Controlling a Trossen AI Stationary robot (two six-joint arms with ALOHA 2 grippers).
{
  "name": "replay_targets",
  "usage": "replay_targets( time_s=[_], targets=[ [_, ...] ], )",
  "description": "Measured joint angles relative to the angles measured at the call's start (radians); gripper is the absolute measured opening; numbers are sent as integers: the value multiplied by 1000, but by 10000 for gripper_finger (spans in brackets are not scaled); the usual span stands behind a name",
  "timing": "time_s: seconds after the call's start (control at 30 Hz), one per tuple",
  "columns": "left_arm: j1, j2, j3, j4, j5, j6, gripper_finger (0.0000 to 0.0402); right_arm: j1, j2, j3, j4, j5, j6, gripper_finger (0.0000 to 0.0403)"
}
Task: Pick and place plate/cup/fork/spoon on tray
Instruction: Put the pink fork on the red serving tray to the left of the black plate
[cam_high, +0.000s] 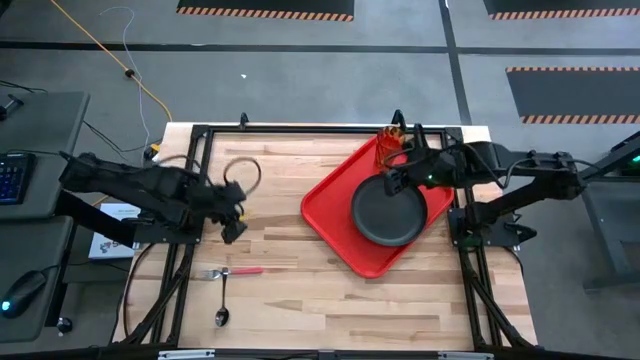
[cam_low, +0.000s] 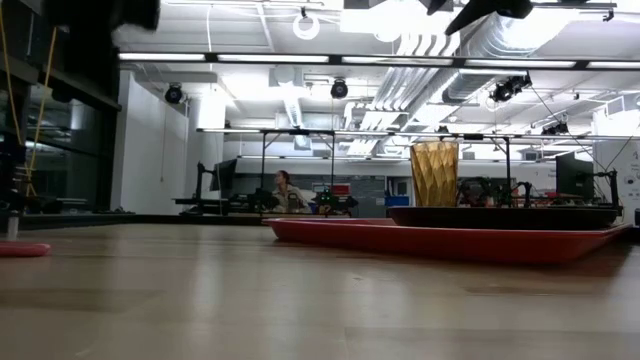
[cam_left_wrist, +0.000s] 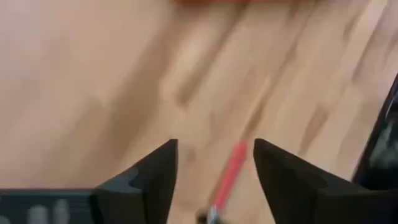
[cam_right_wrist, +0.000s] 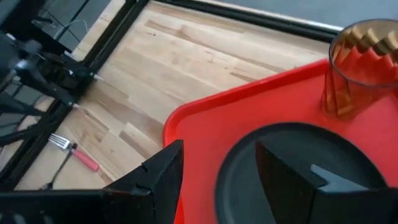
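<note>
The red tray lies on the table's right half. The dark plate rests flat on it, and the amber cup stands upright at the tray's far corner; both show in the right wrist view, plate and cup. The red-handled fork and the dark spoon lie on the wood at near left. My left gripper is open above the table, the fork's handle showing below between its fingers. My right gripper is open and empty above the plate's far rim.
A black frame runs along the table's left, far and right edges. Bare wood lies between the cutlery and the tray. A person shows far off in the room behind the table.
</note>
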Motion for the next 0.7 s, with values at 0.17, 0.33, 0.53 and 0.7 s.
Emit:
replay_targets(
  time_s=[0.17, 0.33, 0.53, 0.7],
  targets=[
    [-102, 93, -123, 65, 128, -140, 222, 24, 1, 0, -27, 2, 19, 190],
    [-235, 235, -147, 103, 173, -247, 221, 43, 1, 0, -80, 3, 9, 190],
    [-407, 402, -97, 124, 149, -255, 220, 49, 1, 0, -145, 3, -9, 190],
    [-498, 535, -60, 131, 6, -195, 220, 49, 1, 0, -149, 16, -53, 190]
  ],
)
